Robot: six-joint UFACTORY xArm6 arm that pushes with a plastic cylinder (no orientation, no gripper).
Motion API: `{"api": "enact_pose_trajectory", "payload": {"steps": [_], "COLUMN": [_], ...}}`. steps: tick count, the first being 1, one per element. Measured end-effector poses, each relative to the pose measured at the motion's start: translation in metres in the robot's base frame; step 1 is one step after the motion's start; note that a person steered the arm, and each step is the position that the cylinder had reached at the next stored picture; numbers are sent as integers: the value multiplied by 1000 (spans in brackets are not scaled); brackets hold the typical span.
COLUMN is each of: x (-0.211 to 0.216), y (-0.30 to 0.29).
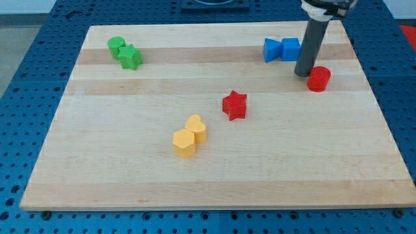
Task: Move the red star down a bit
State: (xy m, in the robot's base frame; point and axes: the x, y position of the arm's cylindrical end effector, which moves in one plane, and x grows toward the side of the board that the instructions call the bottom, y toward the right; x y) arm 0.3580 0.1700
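- Plainly, the push had not begun: my tip [303, 74] stood far right on the board [97, 182], just beside the red cylinder [318, 78] and near the blue blocks [282, 49], well apart from the red star [234, 104].
- My tip was a bare rod with no fingers, so it held nothing.
- The star sat near mid-board, untouched.
- Left to do: bring the tip to the star's far side, then push it nearer.
- Open wood lay near of the star; the yellow blocks [189, 137] sat to its near left, the near edge well away.
- The green blocks [125, 52] were far left, out of the way.
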Motion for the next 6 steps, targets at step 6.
{"api": "enact_pose_trajectory", "payload": {"steps": [6], "x": [69], "y": [-177]}}
